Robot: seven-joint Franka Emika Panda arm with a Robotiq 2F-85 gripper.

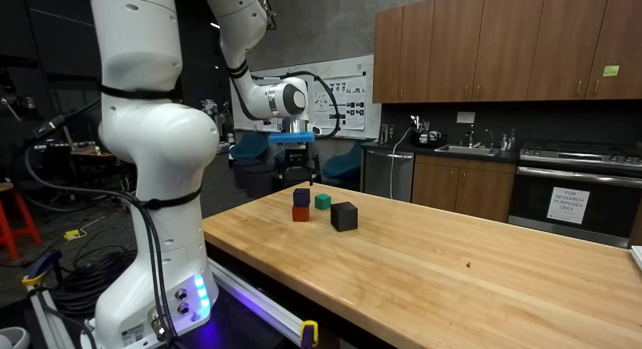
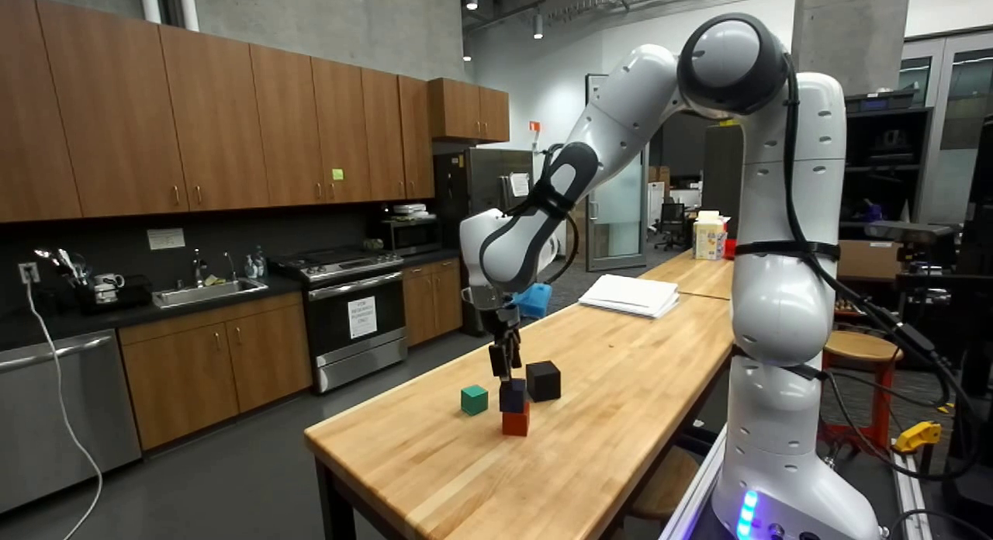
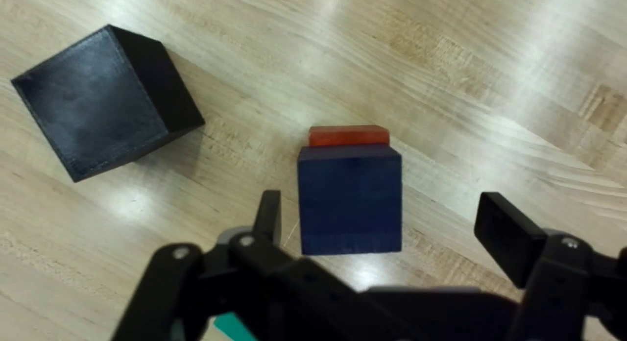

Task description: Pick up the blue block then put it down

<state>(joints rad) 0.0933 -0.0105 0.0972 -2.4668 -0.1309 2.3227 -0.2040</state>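
Blue block (image 3: 350, 204): seated squarely on the red block (image 1: 301, 214), the pair forming a short stack near one end of the table (image 1: 411, 279).
Gripper (image 3: 384, 223): fingers (image 3: 509, 238) spread wide, the gap clearly broader than the block; nothing held.
Block relative to gripper: in the wrist view, lies across the gap between the two fingers, off centre, nearer the finger at the left of that view; bare wood shows on both sides, no contact. In both exterior views, sits below the gripper, close to the fingertips; exact clearance cannot be told.
Block alignment: opposite sides face the fingers.
Red block: rests on the table; in the wrist view only a strip shows past the blue block's upper edge.
Black block (image 3: 95, 103): larger, on the table near the stack, apart from it, turned at an angle; outside the finger gap.
Green block (image 2: 474, 400): on the table near the stack, apart from it; mostly hidden behind the gripper in the wrist view.
Arm (image 2: 621, 140): bent over the table, gripper pointing down.
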